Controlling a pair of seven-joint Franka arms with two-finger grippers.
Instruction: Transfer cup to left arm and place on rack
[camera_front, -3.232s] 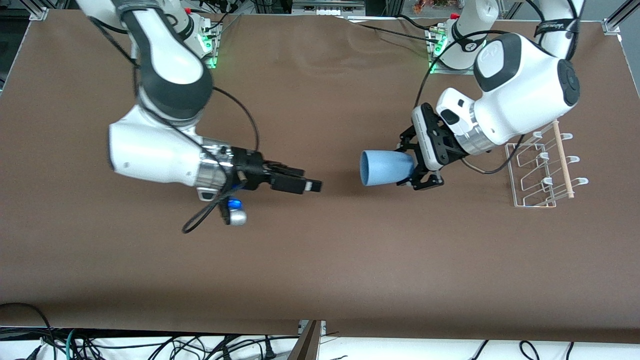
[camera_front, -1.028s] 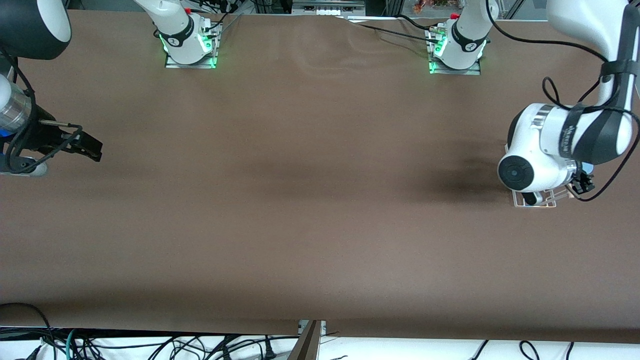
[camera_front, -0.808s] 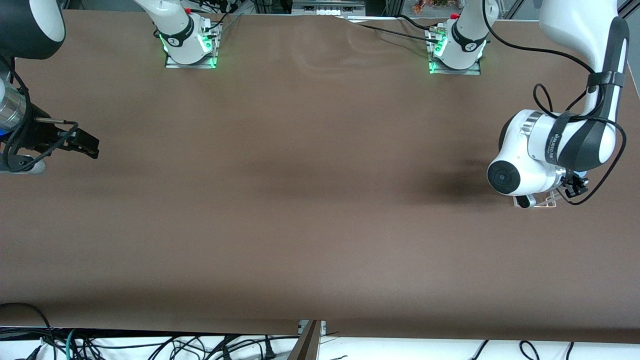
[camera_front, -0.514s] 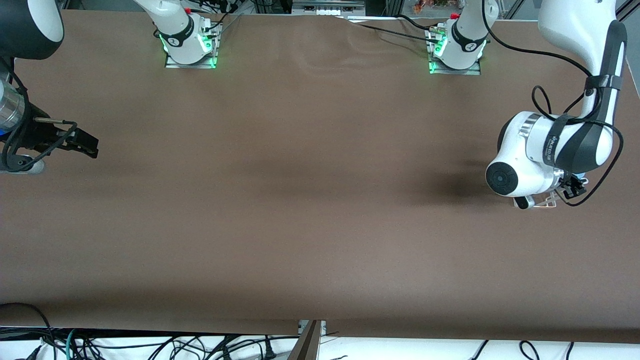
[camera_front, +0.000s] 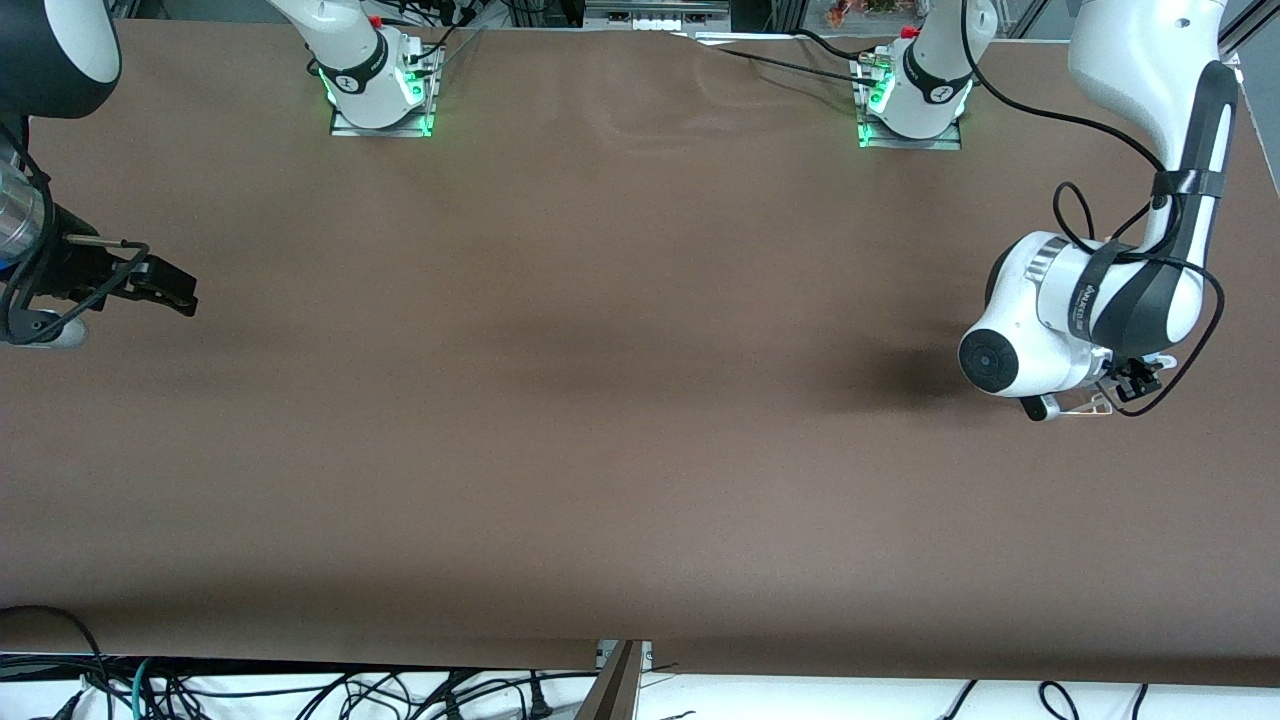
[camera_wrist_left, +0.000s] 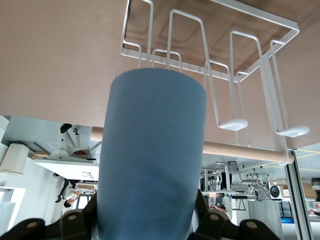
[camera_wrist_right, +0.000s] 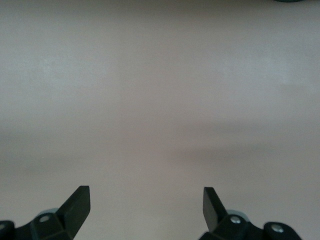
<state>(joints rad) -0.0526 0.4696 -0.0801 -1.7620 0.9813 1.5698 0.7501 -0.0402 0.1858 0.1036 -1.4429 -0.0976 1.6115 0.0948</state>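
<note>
Left fingers (camera_wrist_left: 210, 227), black and claw-like, closed tight on the cup (camera_wrist_left: 152, 155): a smooth, matte light-blue plastic tumbler, tapered, without handle, gripped at one end with the other end pointing toward the rack (camera_wrist_left: 260, 65). Cup held in the air over the rack, apparently clear of the wires, though contact cannot be ruled out. Rack of thin white wire, bent into tall loops that end in flat upturned pegs, framed by a rectangular wire base, with a round light wooden rod (camera_wrist_left: 240, 151) along one side. Left gripper (camera_front: 1130, 383) at the left arm's end of the tabletop, mostly hidden in the front view under the left arm (camera_front: 1085, 315), glossy white with black joints and a looping black cable; only a corner of the rack peeks out beneath it there, and the cup cannot be seen at all.

Right fingers (camera_wrist_right: 80, 202), black with angled flat tips, spread fully apart, holding nothing, touching nothing. Right gripper (camera_front: 165, 290) waiting over the right arm's end of the tabletop (camera_front: 600, 400), well apart from cup and rack. Tabletop covered in plain matte brown sheet, faintly rippled near the bases; pale and featureless in the right wrist view. Cup and rack detail shown by the left wrist view alone.
</note>
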